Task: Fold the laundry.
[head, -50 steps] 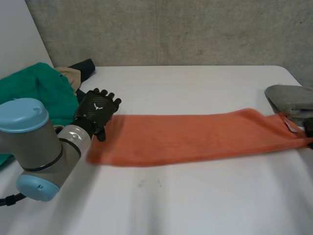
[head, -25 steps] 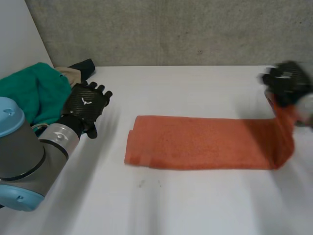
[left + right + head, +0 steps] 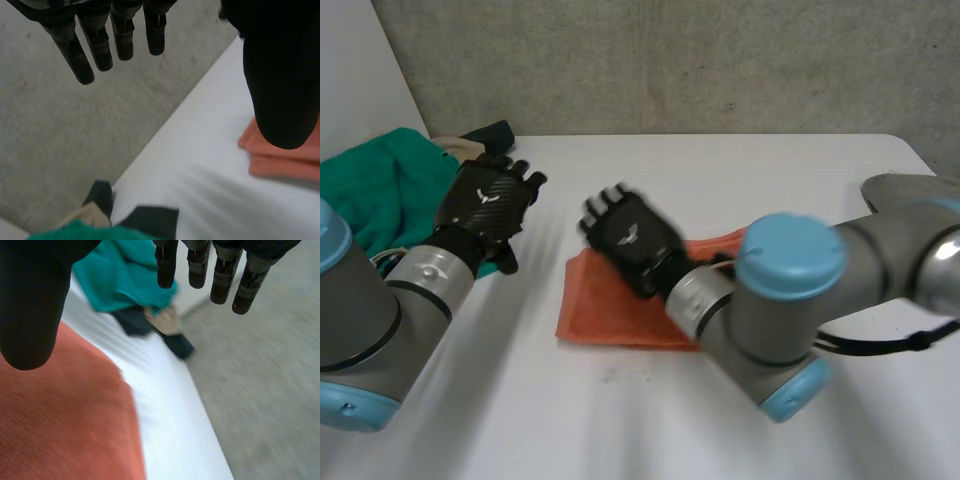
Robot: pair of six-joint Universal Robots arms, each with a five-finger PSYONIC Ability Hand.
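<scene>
An orange towel lies folded on the white table, its doubled edge pointing right. My right hand hovers open over the towel's middle, fingers straight, nothing in it. In the right wrist view its fingers and thumb are spread above the orange towel. My left hand is open above bare table, left of the towel and apart from it. Seen from the left wrist, its straight fingers hold nothing, and the towel's corner lies by the thumb.
A pile of green cloth with tan and dark pieces sits at the table's back left, just behind my left hand. A grey cloth lies at the right edge. My right arm crosses the table's middle.
My right hand swept the towel's right end across to the left, doubling the long strip over, and opened. My left hand lifted off the towel's left end and drew back left.
</scene>
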